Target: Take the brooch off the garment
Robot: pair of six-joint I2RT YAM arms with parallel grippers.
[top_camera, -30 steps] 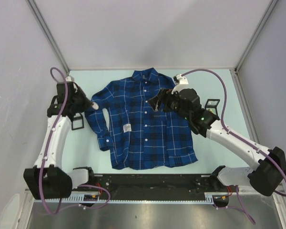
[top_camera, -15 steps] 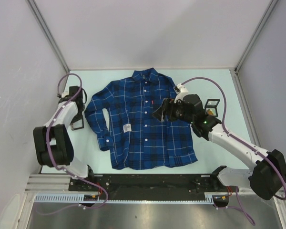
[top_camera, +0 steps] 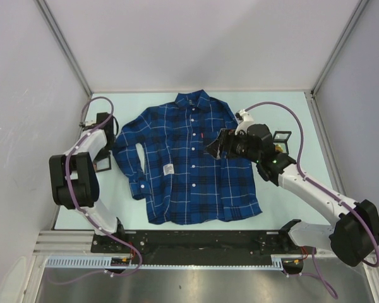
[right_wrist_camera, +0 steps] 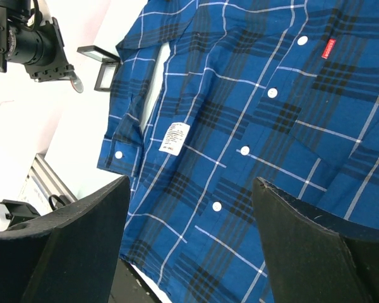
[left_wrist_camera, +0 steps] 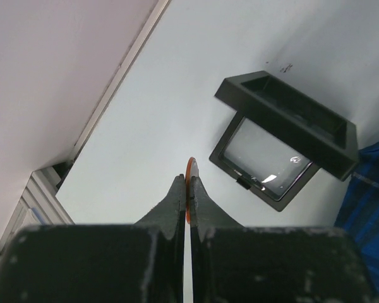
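Left end effector (left_wrist_camera: 188, 181): pressed together on a thin orange piece (left_wrist_camera: 189, 168), which I take to be the brooch, held edge-on above the table (left_wrist_camera: 177, 88).
Right end effector (right_wrist_camera: 191, 183): fingers spread, holding nothing, hovering over the shirt front.
Garment (top_camera: 189, 170): the blue plaid shirt lies flat and buttoned in the middle of the table, sleeves folded in along its sides.
Step in hand: by my reading the brooch is off the cloth, and this is the carry to a drop-off at the shirt's left.
Next move: I would bring the pinch over the black case (left_wrist_camera: 290, 117), lower it, then part the fingers so the piece lands inside and not on the rim.
Black case: open, near the fingertips and just beside the sleeve; its glossy floor shows only reflections, nothing in it.
Second case (top_camera: 282, 137): on the table past the shirt's other side; too small for me to tell its contents.
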